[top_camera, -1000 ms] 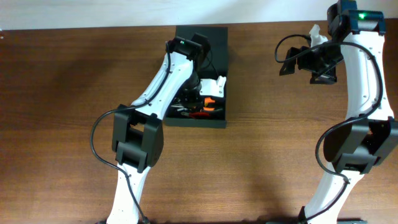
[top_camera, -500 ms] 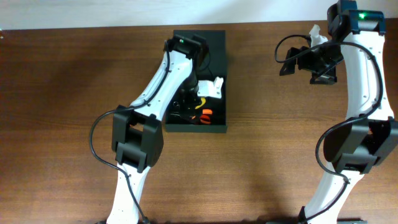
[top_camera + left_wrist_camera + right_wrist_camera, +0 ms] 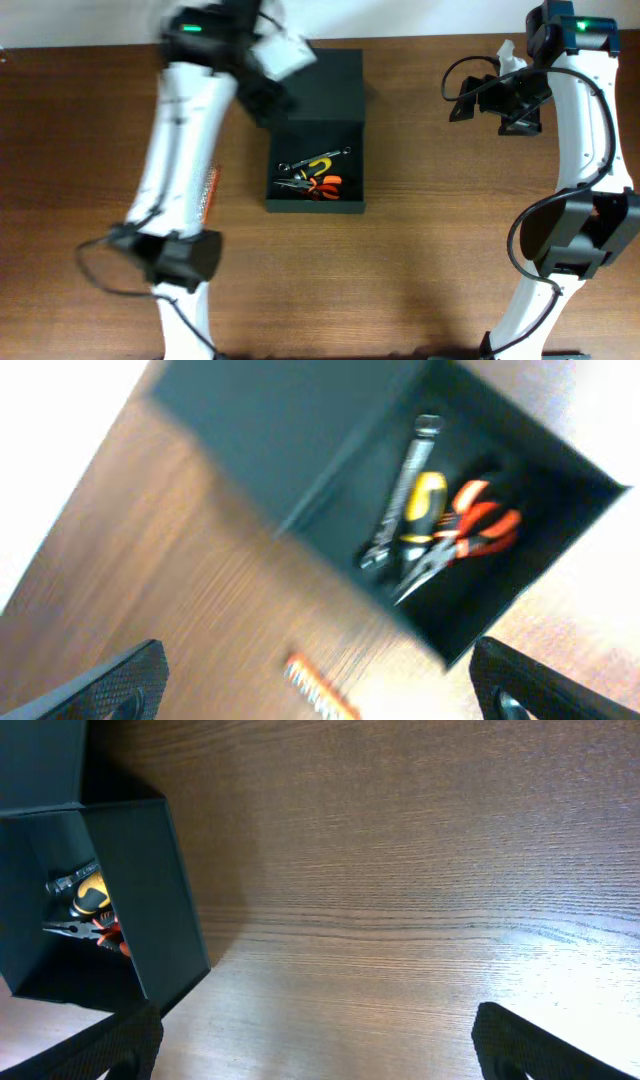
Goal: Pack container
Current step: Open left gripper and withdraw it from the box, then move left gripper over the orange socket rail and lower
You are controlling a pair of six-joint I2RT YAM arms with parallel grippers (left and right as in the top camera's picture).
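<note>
At the upper left of the overhead view, your left arm (image 3: 185,120) shows as a blur. The left gripper (image 3: 315,665) has its fingers spread wide at the bottom corners of its wrist view and holds nothing.

A thin orange strip (image 3: 210,192), too small to identify, lies on the table (image 3: 420,260) just left of centre, outside the box.

The container (image 3: 320,204) sits at upper centre and opens upward. Its long axis runs top to bottom in the frame. The lid flap (image 3: 330,85) lies open toward the top edge, and the open compartment is the lower half. Inside are a wrench (image 3: 315,158), a yellow-handled tool (image 3: 320,167) and orange-handled pliers (image 3: 322,186), all pointing roughly across the frame.

At the upper right, the right gripper (image 3: 315,1030) is also wide open and empty, well apart from the box.

Judging the risks, a fast left arm could clip the open flap or shove the box askew. The flat strip could slip from the fingers. Closing the lid before the strip is packed would leave the task unfinished.
</note>
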